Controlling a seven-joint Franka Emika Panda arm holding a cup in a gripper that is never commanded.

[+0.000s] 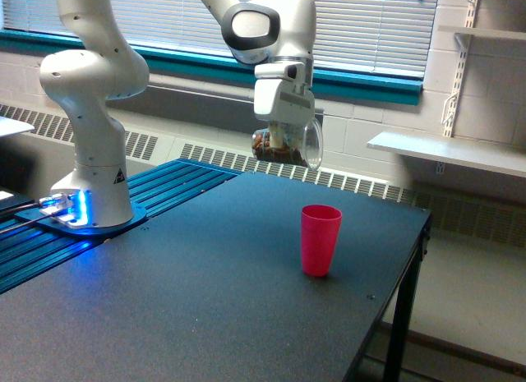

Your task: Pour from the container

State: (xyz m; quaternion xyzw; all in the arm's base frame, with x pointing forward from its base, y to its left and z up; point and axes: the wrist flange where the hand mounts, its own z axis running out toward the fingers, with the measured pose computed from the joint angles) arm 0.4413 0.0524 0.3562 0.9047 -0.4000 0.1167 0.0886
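Observation:
My gripper (283, 137) hangs high over the back of the dark table (205, 300), shut on the container (288, 145). That container is a small clear cup lying on its side, mouth toward the exterior view's right, with brown contents settled in its lower part. The pink cup (320, 240) stands upright on the table, below the container and a little to the exterior view's right. A wide gap of air separates the two. The fingertips are partly hidden by the container.
The arm's white base (90, 193) stands on a blue-lit plate at the exterior view's left. The table's edge (403, 292) drops off at the right. A white shelf (448, 152) juts from the wall behind, to the right of the window blinds.

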